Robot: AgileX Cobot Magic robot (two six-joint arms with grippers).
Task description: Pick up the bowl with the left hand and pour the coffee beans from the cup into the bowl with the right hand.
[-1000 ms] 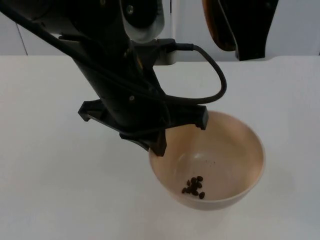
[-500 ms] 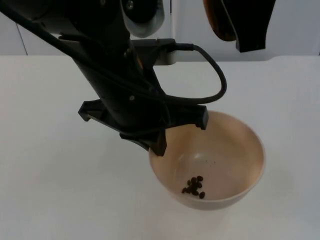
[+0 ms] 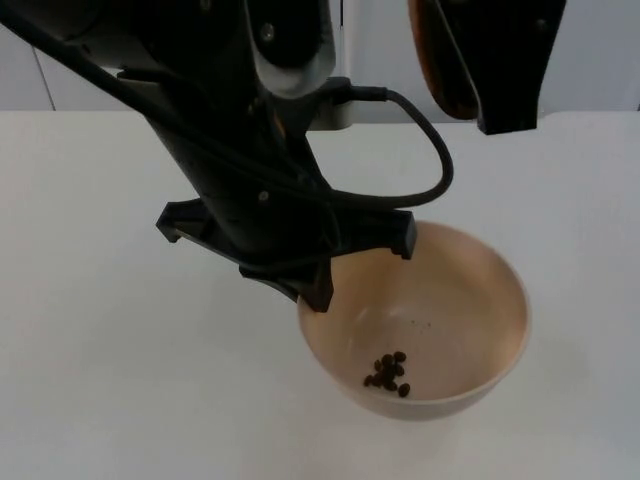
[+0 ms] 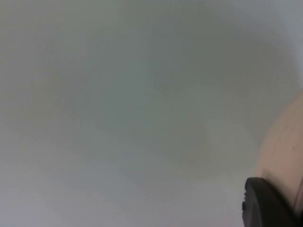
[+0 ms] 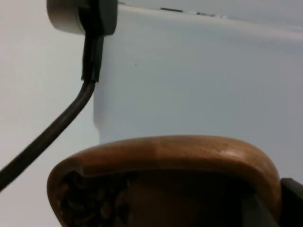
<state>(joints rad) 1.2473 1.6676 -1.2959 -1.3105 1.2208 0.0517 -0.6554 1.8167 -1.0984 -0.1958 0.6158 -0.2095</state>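
Even bright light, soft shadow under bowl, left wrist view blurred and washed out

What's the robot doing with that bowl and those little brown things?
The left gripper is holding the rim of a beige bowl. A small pile of coffee beans lies at the bottom of the bowl. The right gripper is up high near the wall, holding a brown wooden cup tipped on its side. The right wrist view shows more beans inside the cup, so the pouring doesn't look finished.
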